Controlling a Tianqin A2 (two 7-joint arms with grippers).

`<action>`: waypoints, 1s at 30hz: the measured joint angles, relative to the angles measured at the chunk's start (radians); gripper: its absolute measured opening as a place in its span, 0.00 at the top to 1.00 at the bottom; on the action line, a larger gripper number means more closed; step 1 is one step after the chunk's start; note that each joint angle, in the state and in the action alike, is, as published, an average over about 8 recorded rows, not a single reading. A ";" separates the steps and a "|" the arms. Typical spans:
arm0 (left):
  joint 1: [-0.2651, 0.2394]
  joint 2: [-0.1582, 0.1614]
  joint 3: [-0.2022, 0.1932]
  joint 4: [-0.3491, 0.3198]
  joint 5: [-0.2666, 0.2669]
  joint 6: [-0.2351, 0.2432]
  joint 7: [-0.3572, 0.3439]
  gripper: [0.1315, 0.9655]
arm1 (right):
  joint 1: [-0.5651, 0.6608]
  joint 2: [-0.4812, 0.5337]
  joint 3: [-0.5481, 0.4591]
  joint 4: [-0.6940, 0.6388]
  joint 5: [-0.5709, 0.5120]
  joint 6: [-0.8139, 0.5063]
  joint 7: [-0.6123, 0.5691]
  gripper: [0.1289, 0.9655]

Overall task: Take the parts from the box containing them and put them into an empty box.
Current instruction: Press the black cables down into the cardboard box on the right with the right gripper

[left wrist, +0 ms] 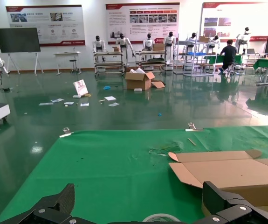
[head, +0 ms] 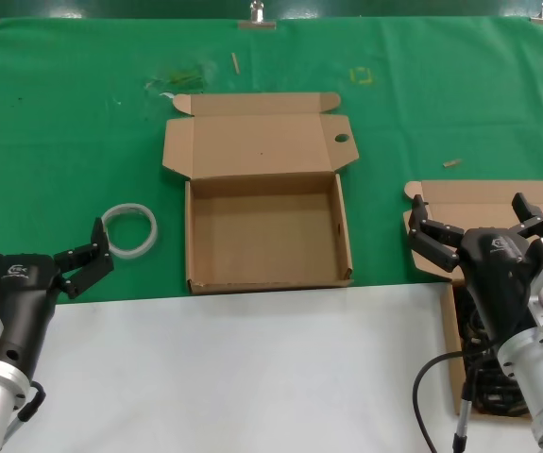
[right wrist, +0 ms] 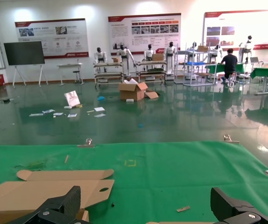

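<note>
- Nearest, the right claw (head: 474, 225) hangs with its fingers spread wide and holding nothing, above the box containing the parts (head: 483, 200) at the right edge of the worktop (head: 252, 377)
- Black, thin coiled parts (head: 483, 377) lie inside that box, mostly hidden under the right arm
- Opposite, the left claw (head: 40, 253) is also wide and holding nothing, low at the left, just beside a white tape ring (head: 129, 228)
- Judging by this, no transfer is under way; the reaching step is in hand, and the next move calls for the right claw to descend and pinch one springy cord
- Farther off, the empty box (head: 266, 241) sits centrally on green cloth, matte brown cardboard, shallow and squarish, its lid folded back with a round hole in the side flap
</note>
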 joint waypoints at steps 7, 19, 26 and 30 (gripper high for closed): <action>0.000 0.000 0.000 0.000 0.000 0.000 0.000 0.00 | -0.002 0.000 -0.009 -0.003 0.006 0.029 -0.011 0.00; 0.000 0.000 0.000 0.000 0.000 0.000 0.000 0.00 | -0.051 -0.001 -0.172 0.098 0.302 0.389 -0.325 0.00; 0.000 0.000 0.000 0.000 0.000 0.000 0.000 0.00 | -0.083 -0.001 -0.247 0.216 0.477 0.706 -0.654 0.00; 0.000 0.000 0.000 0.000 0.000 0.000 0.000 0.00 | -0.074 -0.001 -0.273 0.256 0.517 0.875 -0.837 0.00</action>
